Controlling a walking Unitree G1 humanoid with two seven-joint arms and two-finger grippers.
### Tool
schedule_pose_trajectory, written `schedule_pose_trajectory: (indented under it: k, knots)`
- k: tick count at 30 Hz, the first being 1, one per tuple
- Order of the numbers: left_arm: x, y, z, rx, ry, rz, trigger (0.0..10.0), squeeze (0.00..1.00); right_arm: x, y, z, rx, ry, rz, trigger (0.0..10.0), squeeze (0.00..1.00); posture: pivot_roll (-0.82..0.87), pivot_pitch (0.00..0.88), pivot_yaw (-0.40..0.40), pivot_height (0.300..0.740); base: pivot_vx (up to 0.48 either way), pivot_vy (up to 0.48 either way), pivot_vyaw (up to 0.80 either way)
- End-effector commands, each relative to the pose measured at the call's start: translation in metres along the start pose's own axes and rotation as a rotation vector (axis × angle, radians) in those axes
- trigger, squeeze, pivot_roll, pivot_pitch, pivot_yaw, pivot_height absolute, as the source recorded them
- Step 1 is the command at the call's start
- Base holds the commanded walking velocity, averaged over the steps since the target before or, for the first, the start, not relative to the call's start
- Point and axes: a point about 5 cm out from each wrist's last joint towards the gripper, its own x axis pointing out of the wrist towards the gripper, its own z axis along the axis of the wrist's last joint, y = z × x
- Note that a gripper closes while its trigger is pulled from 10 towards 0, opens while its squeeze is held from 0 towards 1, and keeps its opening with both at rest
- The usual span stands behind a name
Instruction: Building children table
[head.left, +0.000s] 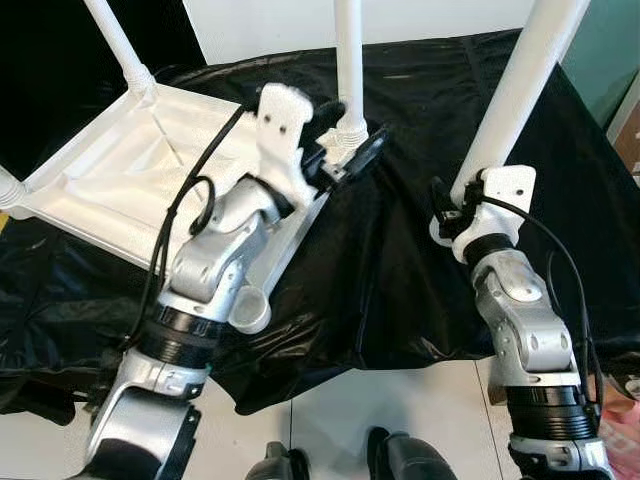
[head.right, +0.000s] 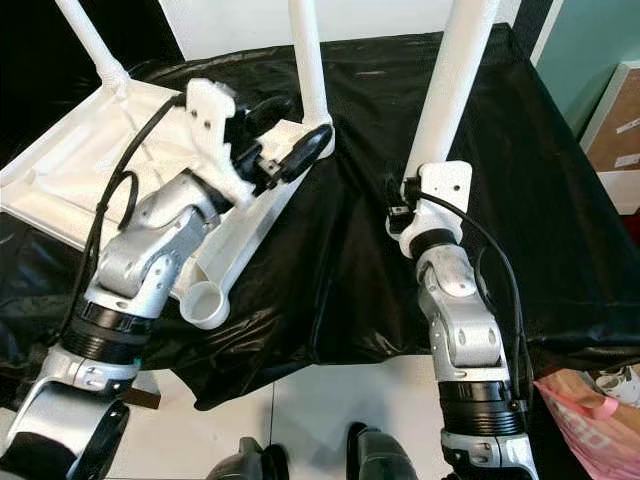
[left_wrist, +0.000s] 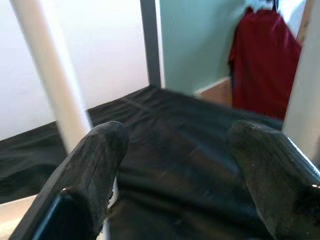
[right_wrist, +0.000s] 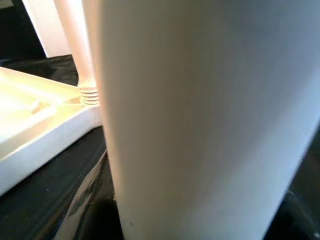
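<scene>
With the right hand (head.left: 447, 212) clamped low on the loose white leg (head.left: 515, 95) and the left hand (head.left: 345, 150) spread empty beside the upturned tabletop (head.left: 110, 190), that leg could tilt and miss the empty socket (head.left: 250, 312).

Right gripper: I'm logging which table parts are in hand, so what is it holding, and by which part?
The right gripper holds a loose white leg by its lower end. The left gripper, open, holds nothing.
</scene>
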Motion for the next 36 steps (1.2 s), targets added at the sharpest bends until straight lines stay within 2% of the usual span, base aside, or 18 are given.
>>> schedule_pose_trajectory:
  k: [1,2,3,5,8,11,12,14,16,17,20,22,23,25,28,31,36]
  knots:
    - [-0.001,-0.005,-0.001,0.022,0.001,-0.074,10.0,0.0,-0.002,0.002,0.004,0.005,-0.028,0.01,10.0,0.0,-0.18,0.197,0.078,0.74,0.0,0.0,0.0]
    - [-0.016,0.005,-0.009,0.106,0.071,-0.122,10.0,0.0,-0.007,-0.001,0.006,-0.003,-0.04,0.006,10.0,0.0,-0.17,0.203,0.084,0.74,0.0,0.0,0.0]
    - [-0.016,0.005,-0.009,0.106,0.071,-0.122,10.0,0.0,-0.007,-0.001,0.006,-0.003,-0.04,0.006,10.0,0.0,-0.17,0.203,0.084,0.74,0.0,0.0,0.0]
    - [-0.029,0.011,-0.015,0.221,0.138,-0.179,10.0,0.0,-0.01,-0.003,0.006,-0.005,-0.042,0.001,10.0,0.0,-0.16,0.204,0.084,0.74,0.0,0.0,0.0]
    - [-0.034,0.012,-0.017,0.253,0.162,-0.205,10.0,0.0,-0.011,-0.004,0.005,-0.007,-0.04,-0.001,10.0,0.0,-0.15,0.207,0.081,0.74,0.0,0.0,0.0]
    - [-0.052,0.017,-0.031,0.329,0.289,-0.266,10.0,0.0,-0.011,-0.006,0.006,-0.017,-0.044,0.004,10.0,0.0,-0.14,0.212,0.075,0.74,0.0,0.0,0.0]
    - [-0.052,0.017,-0.031,0.329,0.289,-0.266,10.0,0.0,-0.011,-0.006,0.006,-0.017,-0.044,0.004,10.0,0.0,-0.14,0.212,0.075,0.74,0.0,0.0,0.0]
    - [-0.062,0.02,-0.04,0.348,0.364,-0.281,10.0,0.0,-0.011,-0.006,0.007,-0.021,-0.049,0.009,10.0,0.0,-0.14,0.214,0.075,0.74,0.0,0.0,0.0]
    - [-0.062,0.02,-0.04,0.348,0.364,-0.281,10.0,0.0,-0.011,-0.006,0.007,-0.021,-0.049,0.009,10.0,0.0,-0.14,0.214,0.075,0.74,0.0,0.0,0.0]
    - [-0.072,0.025,-0.05,0.407,0.445,-0.288,10.0,0.0,-0.012,-0.006,0.008,-0.024,-0.051,0.012,10.0,0.0,-0.14,0.217,0.074,0.74,0.0,0.0,0.0]
    - [-0.076,0.031,-0.054,0.44,0.488,-0.256,10.0,0.0,-0.012,-0.007,0.008,-0.025,-0.051,0.013,10.0,0.0,-0.14,0.218,0.074,0.74,0.0,0.0,0.0]
    - [-0.084,0.048,-0.059,0.493,0.563,-0.176,10.0,0.0,-0.014,-0.007,0.008,-0.029,-0.048,0.016,10.0,0.0,-0.14,0.222,0.072,0.74,0.0,0.0,0.0]
    - [-0.084,0.048,-0.059,0.493,0.563,-0.176,10.0,0.0,-0.014,-0.007,0.008,-0.029,-0.048,0.016,10.0,0.0,-0.14,0.222,0.072,0.74,0.0,0.0,0.0]
    - [-0.088,0.063,-0.059,0.518,0.598,-0.072,10.0,0.0,-0.015,-0.007,0.008,-0.03,-0.044,0.018,10.0,0.0,-0.14,0.223,0.066,0.74,0.0,0.0,0.0]
    - [-0.093,0.071,-0.06,0.552,0.627,-0.023,10.0,0.0,-0.015,-0.007,0.007,-0.03,-0.041,0.022,10.0,0.0,-0.14,0.222,0.065,0.74,0.0,0.0,0.0]
    - [-0.103,0.068,-0.069,0.613,0.693,-0.066,10.0,0.0,-0.015,-0.006,0.007,-0.032,-0.038,0.029,10.0,0.0,-0.14,0.221,0.059,0.74,0.0,0.0,0.0]
    - [-0.107,0.063,-0.076,0.632,0.721,-0.1,10.0,0.0,-0.015,-0.006,0.007,-0.032,-0.038,0.032,10.0,0.0,-0.14,0.219,0.057,0.74,0.0,0.0,0.0]
